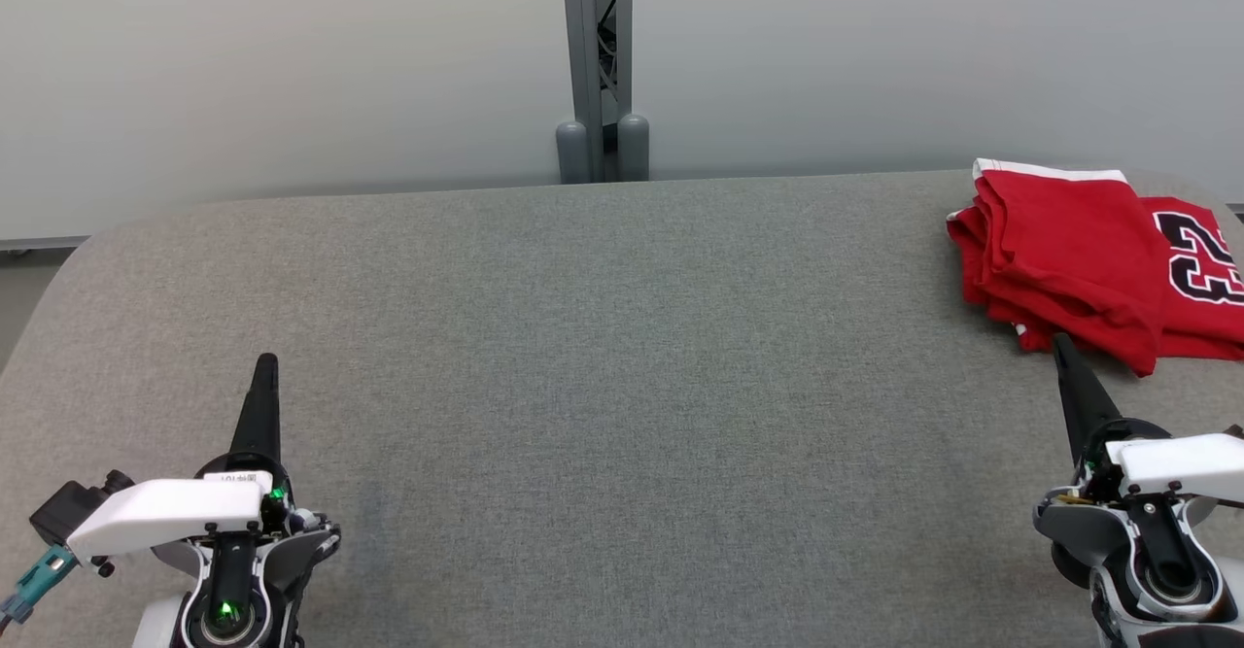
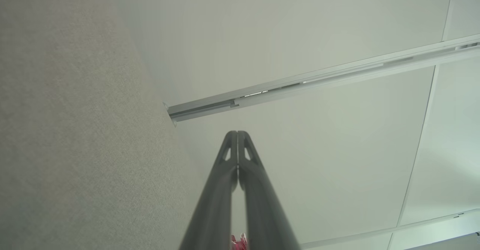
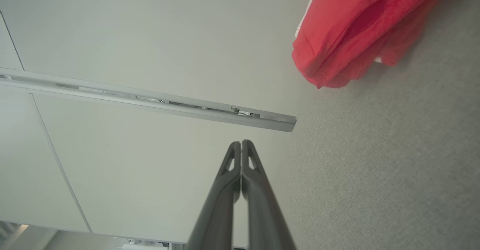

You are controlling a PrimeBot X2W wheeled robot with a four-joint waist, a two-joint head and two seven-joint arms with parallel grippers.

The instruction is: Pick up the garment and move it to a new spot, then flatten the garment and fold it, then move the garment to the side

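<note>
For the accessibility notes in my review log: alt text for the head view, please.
A folded red garment lies at the far right of a grey table. The left gripper and right gripper sit shut and empty at the lower corners.

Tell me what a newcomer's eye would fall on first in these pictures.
The folded red garment with black numerals stands out at the far right of the grey table. Next come the left claw and right claw, both shut and empty, low in the head view's corners.
</note>
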